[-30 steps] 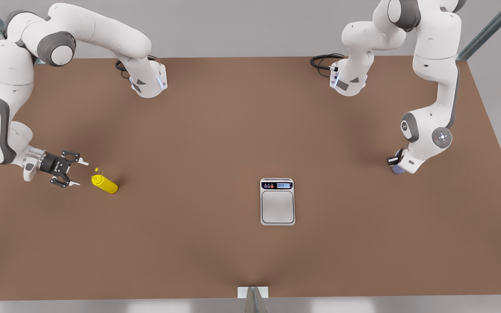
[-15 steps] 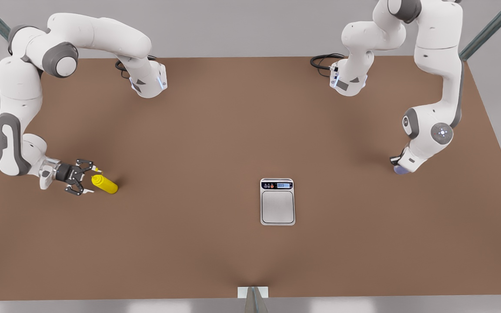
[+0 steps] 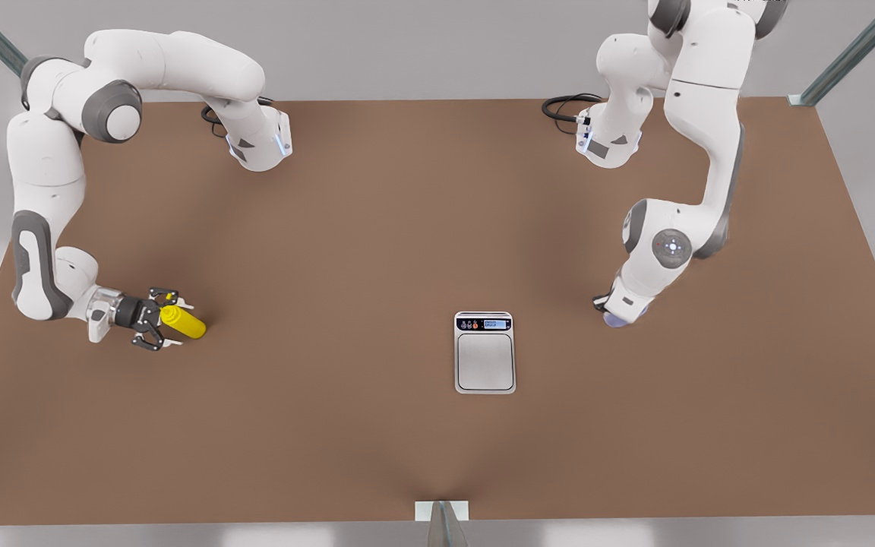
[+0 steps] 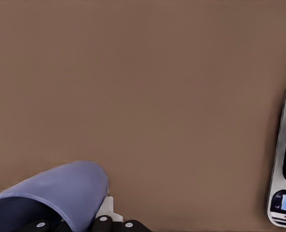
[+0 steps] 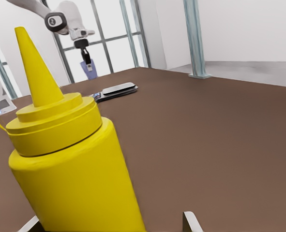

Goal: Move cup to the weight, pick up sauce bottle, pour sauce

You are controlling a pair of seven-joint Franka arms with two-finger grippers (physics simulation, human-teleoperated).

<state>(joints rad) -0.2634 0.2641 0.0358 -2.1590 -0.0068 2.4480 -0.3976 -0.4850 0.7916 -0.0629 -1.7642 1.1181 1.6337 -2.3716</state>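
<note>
Two end effectors are engaged. The left end effector (image 3: 614,310), on the front view's right, is pinching the small lavender-blue handleless tumbler cup (image 4: 60,188) at its wall. The right wrist view shows that cup hanging below it, clear of the brown counter (image 3: 346,228). The flat silver-grey kitchen scale with white rim and dark display strip (image 3: 485,353) lies well apart from this end effector, off toward the counter's middle, with nothing on its plate.

The right end effector (image 3: 176,324), on the front view's left, is spread. Its fingers (image 5: 191,220) stand either side of the bright yellow squeeze bottle with pointed nozzle (image 5: 70,164), which sits directly between them, nozzle up. Whether the pads touch the body cannot be told.

Assessment: the step in hand is carrying the cup to the scale, with the bottle grasp being prepared alongside.

Recommendations:
- Keep the cup level and high enough to pass over the scale's rim.
- Centre the cup over the square plate before lowering, not over the display strip.
- Set it down flat and release only once the base is seated.
- Close the right end effector on the bottle's cylindrical body rather than the cap shoulder, squarely, so the bottle is not tipped or squeezed out sideways.
</note>
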